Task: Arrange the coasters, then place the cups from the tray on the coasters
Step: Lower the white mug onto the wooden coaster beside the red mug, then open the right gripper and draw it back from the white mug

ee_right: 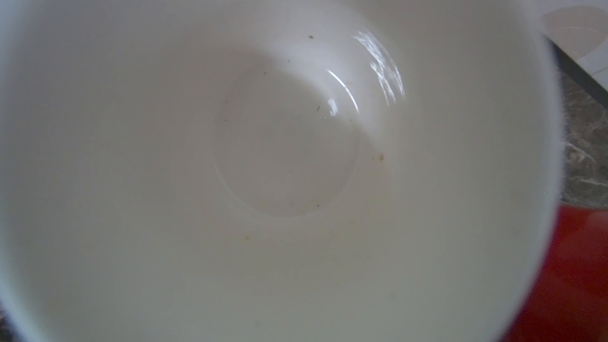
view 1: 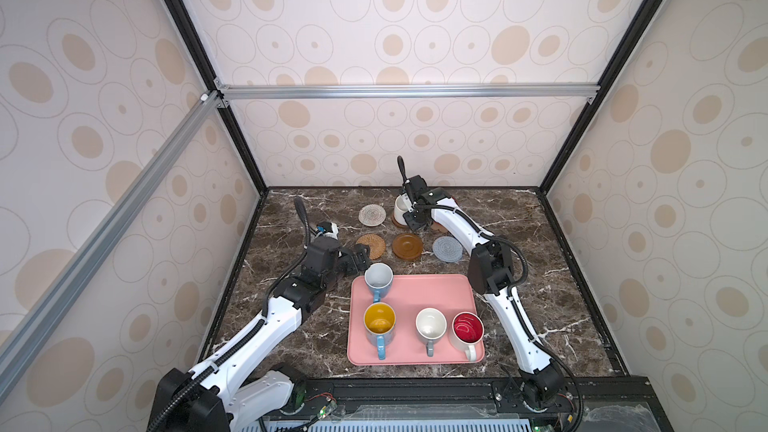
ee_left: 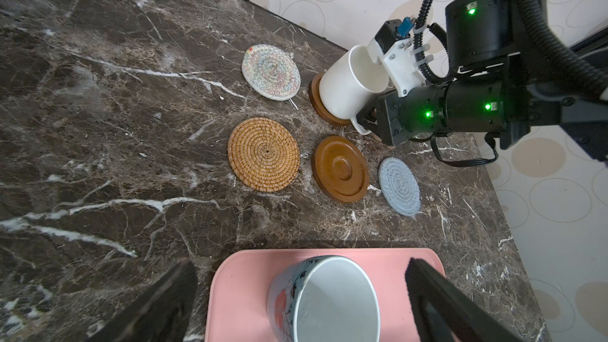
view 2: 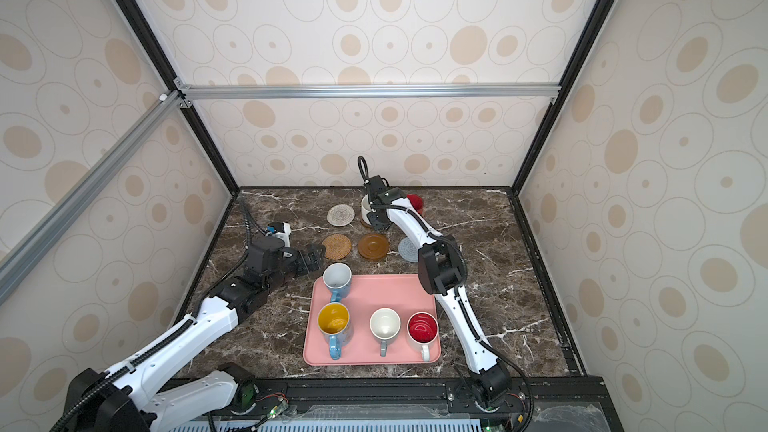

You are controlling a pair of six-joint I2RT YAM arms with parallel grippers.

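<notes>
Four cups stand on the pink tray (view 1: pixel 415 297): blue with white inside (view 1: pixel 379 278), blue with yellow inside (view 1: pixel 379 322), white (view 1: pixel 431 324), and white with red inside (view 1: pixel 467 330). My left gripper (ee_left: pixel 299 263) is open, held above the blue, white-lined cup (ee_left: pixel 329 301) without touching it. At the back a white cup (ee_left: pixel 348 90) sits on a brown disc coaster (ee_left: pixel 324 111). My right gripper (ee_left: pixel 367 121) is shut on its handle. That cup's inside (ee_right: pixel 263 143) fills the right wrist view. A red cup (view 2: pixel 415 202) stands beside it.
Bare coasters lie between the tray and the back wall: grey-white woven (view 1: pixel 372 215), tan rattan (view 1: pixel 370 246), brown disc (view 1: pixel 407 246), blue-grey (view 1: pixel 447 248). The right arm's elbow (view 1: pixel 492 268) hangs over the tray's far right corner. Walls enclose the marble table on three sides.
</notes>
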